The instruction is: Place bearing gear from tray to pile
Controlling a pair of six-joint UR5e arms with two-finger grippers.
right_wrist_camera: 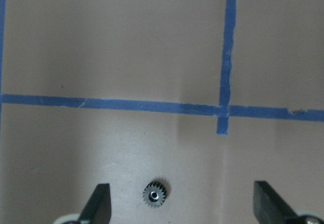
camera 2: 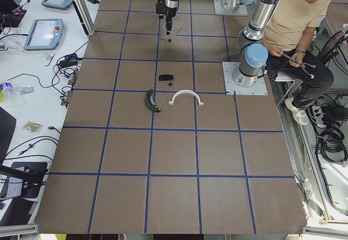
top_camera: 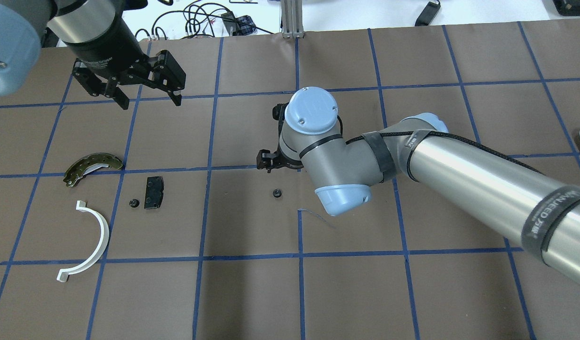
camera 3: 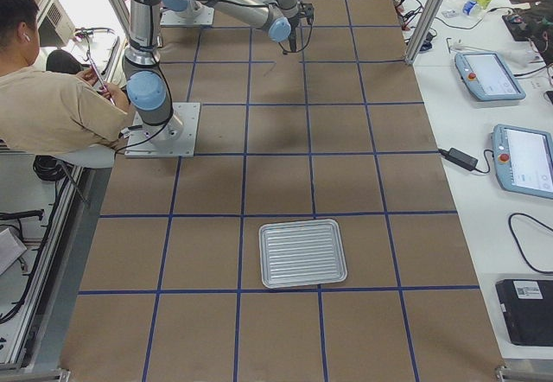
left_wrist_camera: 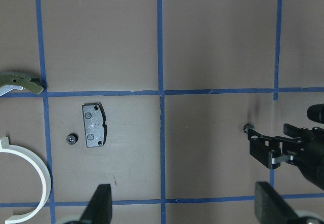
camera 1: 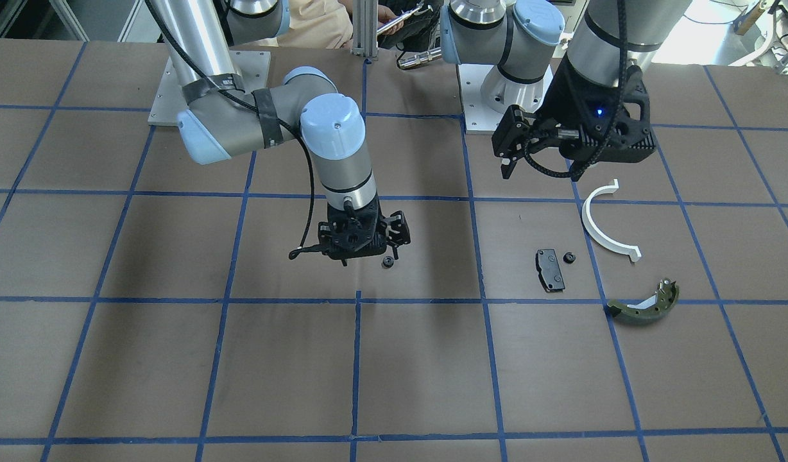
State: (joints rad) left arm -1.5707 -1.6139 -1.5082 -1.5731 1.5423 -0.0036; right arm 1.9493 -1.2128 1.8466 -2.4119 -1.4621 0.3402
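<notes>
The bearing gear [right_wrist_camera: 155, 195] lies flat on the brown table [top_camera: 252, 293] near its middle. It is well apart from the pile and far from the tray [camera 3: 302, 254]. The right gripper [camera 1: 368, 253] hovers just above it, jaws spread wide with nothing in them. The left gripper [top_camera: 151, 100] hangs over the far side of the pile, likewise wide open and empty.

The trouble I'd expect is in the pickup. In the right wrist view the gear sits nearer one of the fingers [right_wrist_camera: 100, 203] than the other. A closing pinch would likely shove it sideways before the second finger arrives, and a part this small and toothed could tip on edge and roll, or pop out. It also sits very low, so stopping too high means closing on air, and going too deep means scraping the paper.

The drop is the other risk. The pile has a second gear [top_camera: 134, 203] just beside the brake pad [top_camera: 154, 192] (the white half-ring [top_camera: 103, 233] and brake shoe [top_camera: 92, 166] lie near). A release from height could bounce the gear away. If the left arm reaches in while the right one hovers there, the two could clash.
</notes>
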